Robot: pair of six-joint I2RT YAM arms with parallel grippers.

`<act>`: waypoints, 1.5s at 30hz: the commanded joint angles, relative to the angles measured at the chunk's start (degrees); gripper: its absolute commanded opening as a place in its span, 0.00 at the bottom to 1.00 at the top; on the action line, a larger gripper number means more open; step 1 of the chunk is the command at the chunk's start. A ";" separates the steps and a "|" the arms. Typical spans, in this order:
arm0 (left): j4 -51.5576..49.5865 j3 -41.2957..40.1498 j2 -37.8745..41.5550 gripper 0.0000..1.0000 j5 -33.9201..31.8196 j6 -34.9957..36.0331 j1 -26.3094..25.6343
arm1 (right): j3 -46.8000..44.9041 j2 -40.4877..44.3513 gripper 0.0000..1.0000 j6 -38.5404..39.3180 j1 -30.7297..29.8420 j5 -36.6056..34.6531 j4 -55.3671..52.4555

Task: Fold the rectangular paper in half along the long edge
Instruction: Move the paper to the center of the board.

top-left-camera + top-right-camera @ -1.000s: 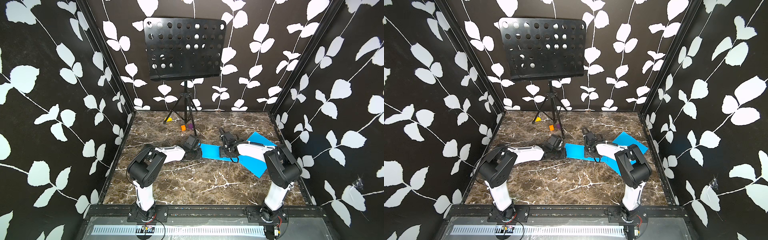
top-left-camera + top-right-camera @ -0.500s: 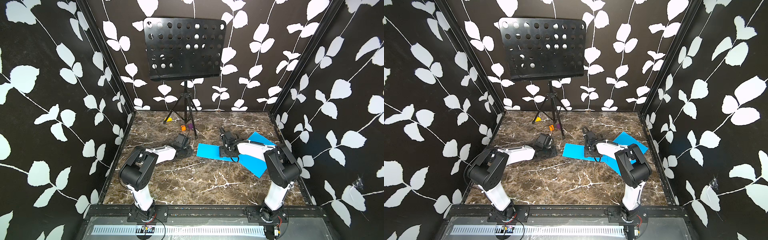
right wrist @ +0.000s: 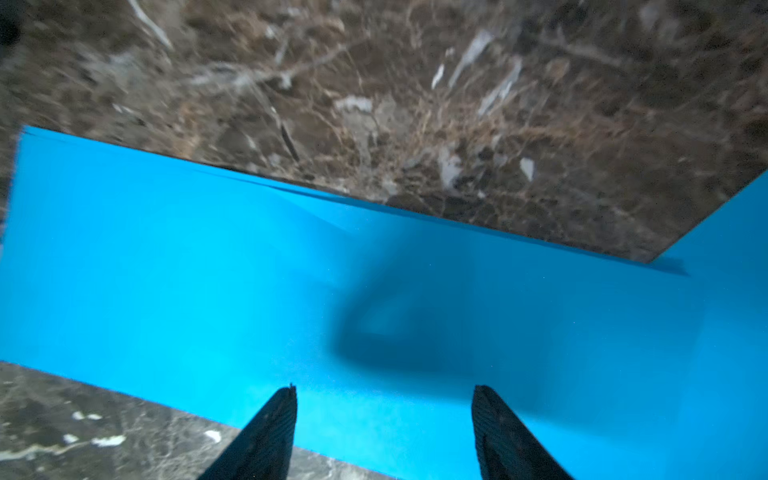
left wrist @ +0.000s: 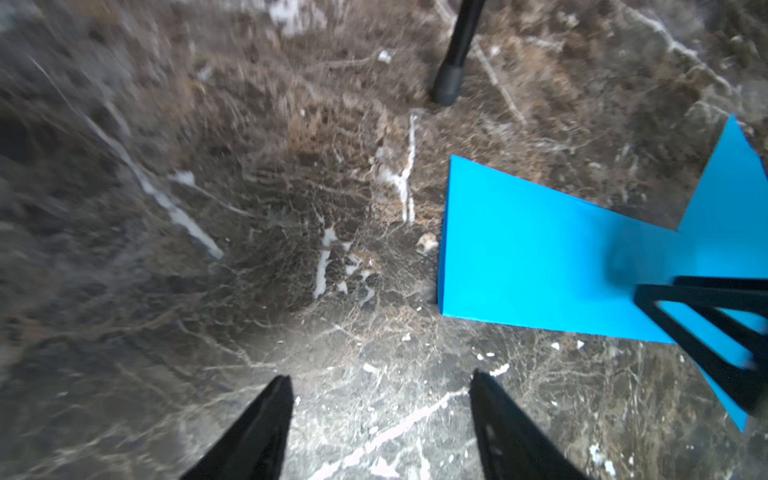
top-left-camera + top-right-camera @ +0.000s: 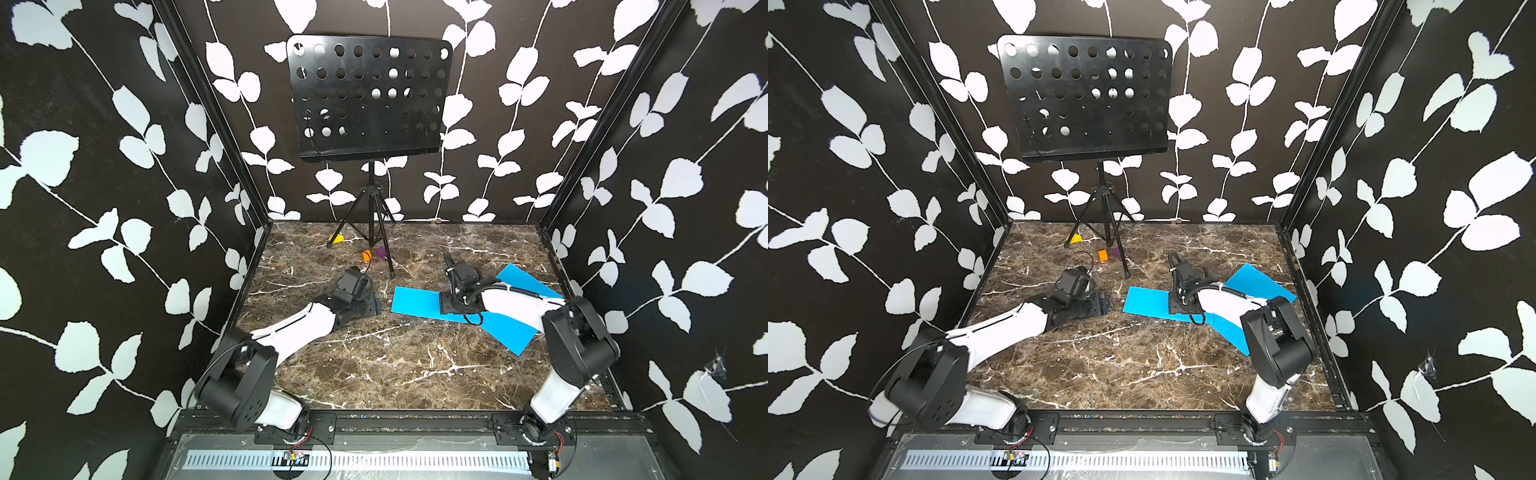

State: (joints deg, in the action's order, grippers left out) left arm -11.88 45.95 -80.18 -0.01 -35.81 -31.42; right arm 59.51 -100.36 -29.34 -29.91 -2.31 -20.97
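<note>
The left gripper has its fingers spread wide and empty above the bare marble tabletop. The blue paper lies flat ahead of these fingertips, clear of them. The right gripper has its fingers equally spread and empty directly over the blue paper; contact cannot be determined.

Two robot arms show, a left arm and a right arm, with two blue papers right of centre, a strip and a sheet, one music stand at upper centre, and three small blocks.
</note>
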 commanded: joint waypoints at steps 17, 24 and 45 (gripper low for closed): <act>-15.98 -2.98 19.50 0.83 -12.62 1.39 -0.13 | 20.79 -19.43 0.61 -6.97 -14.89 4.92 1.00; -22.14 -3.15 26.12 0.84 -15.73 2.02 -0.12 | 41.92 -34.73 0.61 -14.78 -20.90 19.10 10.65; -4.22 -4.23 14.01 0.92 -8.09 1.72 -5.84 | -4.24 11.65 0.87 -5.67 -2.44 -12.05 6.88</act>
State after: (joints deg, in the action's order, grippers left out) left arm -21.50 41.43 -63.64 -9.41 -34.48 -35.09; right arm 61.54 -93.23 -36.77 -36.88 -4.14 -8.45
